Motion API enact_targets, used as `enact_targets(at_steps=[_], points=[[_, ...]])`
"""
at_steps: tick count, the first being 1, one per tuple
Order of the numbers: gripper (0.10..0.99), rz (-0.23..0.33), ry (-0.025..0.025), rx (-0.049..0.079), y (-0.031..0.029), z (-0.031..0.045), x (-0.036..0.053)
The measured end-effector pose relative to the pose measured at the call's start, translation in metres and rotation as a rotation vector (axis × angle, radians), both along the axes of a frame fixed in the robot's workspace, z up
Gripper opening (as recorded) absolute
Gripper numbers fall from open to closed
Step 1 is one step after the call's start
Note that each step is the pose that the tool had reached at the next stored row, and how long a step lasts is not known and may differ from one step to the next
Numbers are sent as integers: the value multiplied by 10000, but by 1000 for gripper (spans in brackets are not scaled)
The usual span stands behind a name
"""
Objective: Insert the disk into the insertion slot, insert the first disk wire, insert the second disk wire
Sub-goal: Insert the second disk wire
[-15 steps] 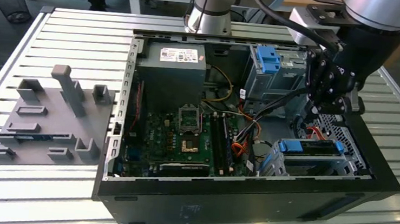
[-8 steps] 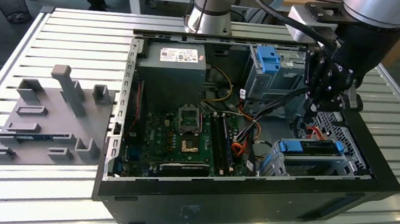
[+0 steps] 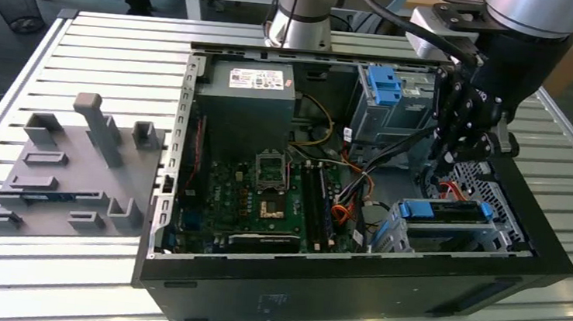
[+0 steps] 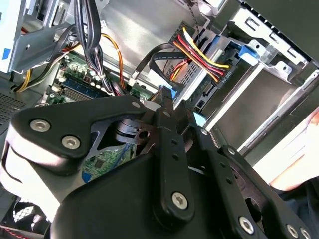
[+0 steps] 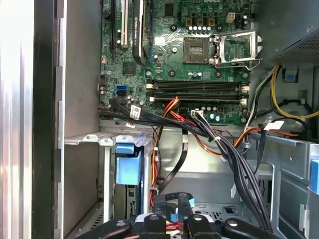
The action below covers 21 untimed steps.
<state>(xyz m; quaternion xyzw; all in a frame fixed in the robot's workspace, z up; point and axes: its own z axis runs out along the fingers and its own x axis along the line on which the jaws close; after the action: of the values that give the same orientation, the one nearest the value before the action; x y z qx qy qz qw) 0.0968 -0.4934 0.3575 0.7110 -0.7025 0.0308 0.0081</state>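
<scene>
The disk (image 3: 446, 212) lies in its blue caddy inside the insertion slot (image 3: 466, 237), the low grey cage at the case's near corner on the exterior view's right. My gripper (image 3: 460, 156) hangs just above and behind it, inside the case. In the second wrist view my gripper (image 4: 167, 102) is still part open at a small blue plug (image 4: 167, 92) at the end of a flat black disk wire. A yellow, red and black wire bundle (image 4: 204, 57) runs to a black plug at the disk's rear. The first wrist view shows the caddy (image 5: 128, 169) and the looped black wire (image 5: 172, 199) at my gripper (image 5: 172, 219).
The open computer case (image 3: 360, 276) stands on a slatted metal table. Inside are the motherboard (image 3: 263, 189), the power supply (image 3: 245, 102) and a taller cage with a blue latch (image 3: 382, 87). Black cables (image 5: 234, 159) cross near the gripper. A grey fixture plate (image 3: 67, 172) lies at the exterior view's left.
</scene>
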Motion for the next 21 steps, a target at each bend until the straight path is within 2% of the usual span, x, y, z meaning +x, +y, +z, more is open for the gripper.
enact_targets(at_steps=[12, 21], points=[[247, -31, 0, -187, 12, -71, 0], [231, -50, 0, -389, 21, -128, 2]])
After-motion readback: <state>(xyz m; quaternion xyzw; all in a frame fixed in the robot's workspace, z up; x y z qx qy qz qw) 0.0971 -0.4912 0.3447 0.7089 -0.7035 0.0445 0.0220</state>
